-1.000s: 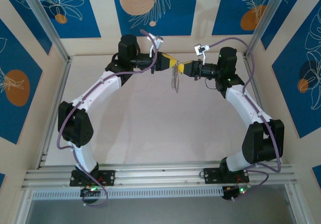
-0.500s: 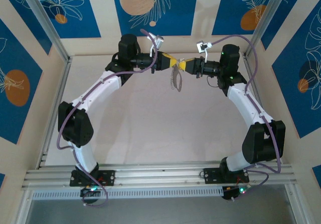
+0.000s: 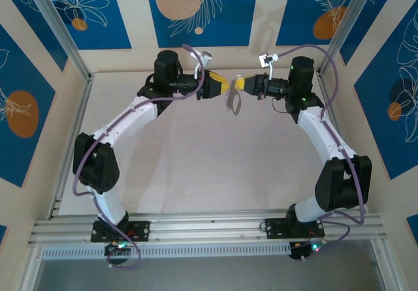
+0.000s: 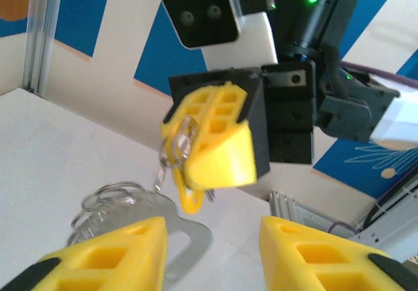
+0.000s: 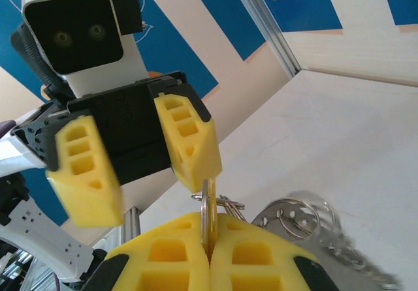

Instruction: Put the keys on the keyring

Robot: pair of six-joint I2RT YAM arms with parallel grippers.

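**Pinching a small piece in mid-air**

Clamps a small thin yellow-and-silver piece edge-on in the pressed-together right gripper (image 5: 209, 229), well above the pale counter (image 3: 196, 160). Dangles the bunch of tiny silvery keys (image 3: 231, 102) beneath. Has the left gripper (image 4: 212, 235) spread just beside. Likely light, stiff, slippery, swinging: best taken by a flat key bow.
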